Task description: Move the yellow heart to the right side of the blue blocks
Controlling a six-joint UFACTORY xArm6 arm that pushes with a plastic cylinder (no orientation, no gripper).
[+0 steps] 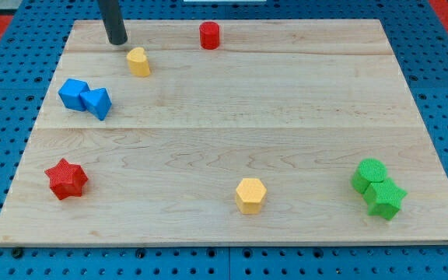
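Observation:
The yellow heart [138, 61] lies near the view's top left of the wooden board [232, 132]. Two blue blocks, one [73, 93] touching the other [97, 103], sit below and left of it. My tip [117, 41] stands just up and left of the yellow heart, a small gap apart from it.
A red cylinder [209, 35] is at the view's top centre. A red star [66, 178] is at the lower left. A yellow hexagon [250, 194] is at the bottom centre. Two green blocks [378, 188] touch at the lower right.

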